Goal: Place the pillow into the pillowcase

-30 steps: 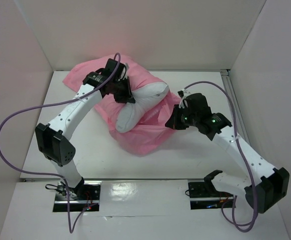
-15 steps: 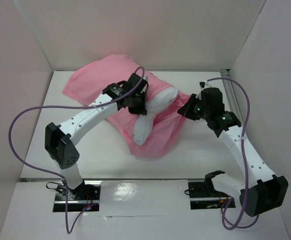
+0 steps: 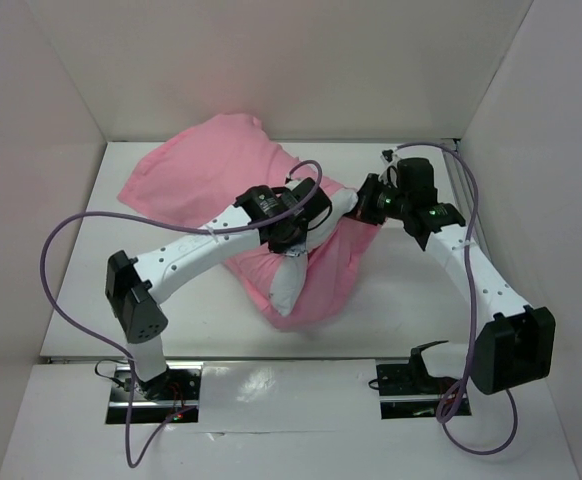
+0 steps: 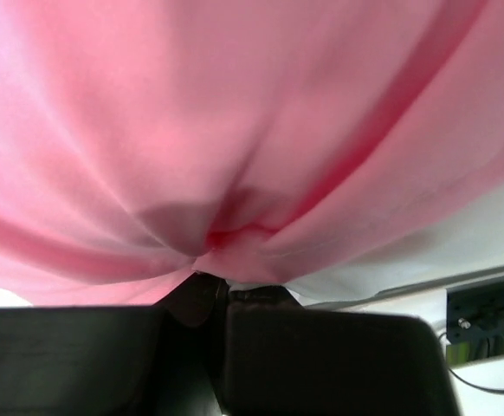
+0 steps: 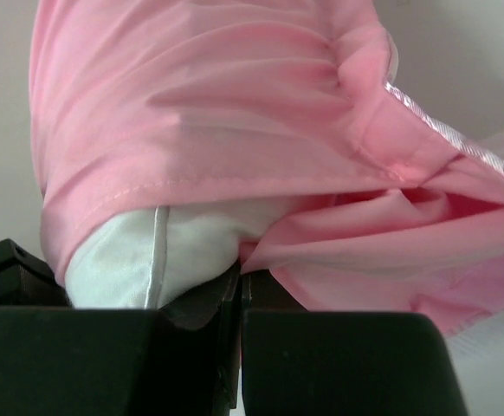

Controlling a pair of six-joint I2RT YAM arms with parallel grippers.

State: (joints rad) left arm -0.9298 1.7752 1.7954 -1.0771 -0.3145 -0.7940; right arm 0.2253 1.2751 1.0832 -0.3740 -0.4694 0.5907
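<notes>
Where the two arms meet just right of the frame's centre in the top view, the pillow [image 3: 291, 285] is held up over the table [image 3: 401, 300] with its long axis on a diagonal. One end points to the upper right, toward the right gripper [image 3: 369, 205]. The other end points to the lower left, toward the near edge of the table. Only a white strip of it shows, since pink fabric wraps both long sides and the left arm's wrist crosses its middle.

The pillowcase [image 3: 201, 165] spreads from the upper left of the frame, where it lies loose and rumpled against the back wall, down to the pillow's lower end. Its long axis runs from upper left to lower right, roughly across that of the pillow.

The left gripper [image 3: 294, 250] sits over the pillow's middle. In the left wrist view its fingers are pressed together on a gathered fold of pink satin, and creases fan upward from the pinch.

In the right wrist view the right gripper's fingers are also closed, pinching at the spot where the pink hem meets a white corner of the pillow. The satin is caught there. Whether the pillow itself is caught too cannot be told.
</notes>
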